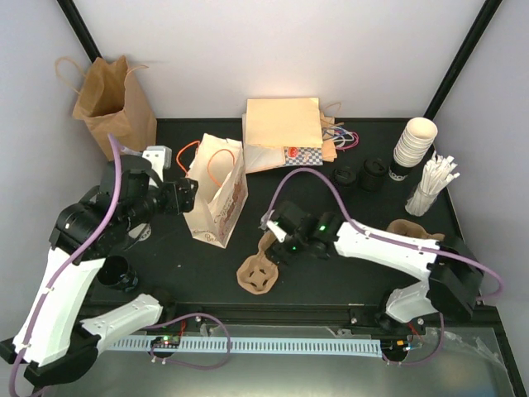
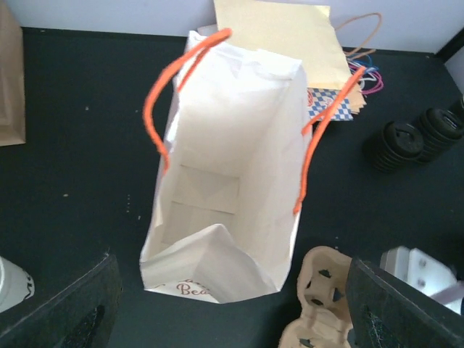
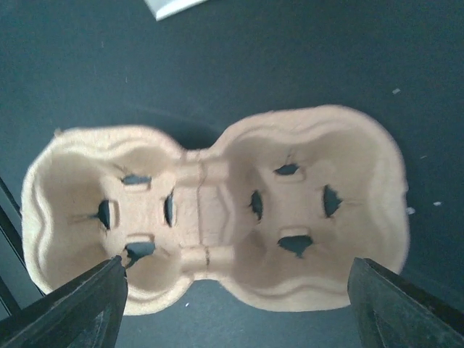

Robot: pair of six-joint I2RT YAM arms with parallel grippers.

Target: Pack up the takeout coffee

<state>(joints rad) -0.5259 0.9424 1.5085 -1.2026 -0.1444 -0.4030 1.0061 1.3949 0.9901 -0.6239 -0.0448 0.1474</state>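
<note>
on the black table (image 1: 190, 273) the takeout coffee (image 1: 117, 273) is found beside the left arm (image 1: 66, 289); judged light and crushable, it is best taken under the lid. left hand (image 1: 183, 197) and right hand (image 1: 273, 227) are spread open.

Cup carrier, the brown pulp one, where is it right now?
Top view: the cup carrier lies on the table front-centre, under the open right tool, just right of the white bag.

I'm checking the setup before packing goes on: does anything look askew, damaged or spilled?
The white bag with orange handles: its near wall is creased and buckled at the mouth, which partly narrows the opening. The pulp cup carrier looks intact, and nothing appears to be spilled.
</note>
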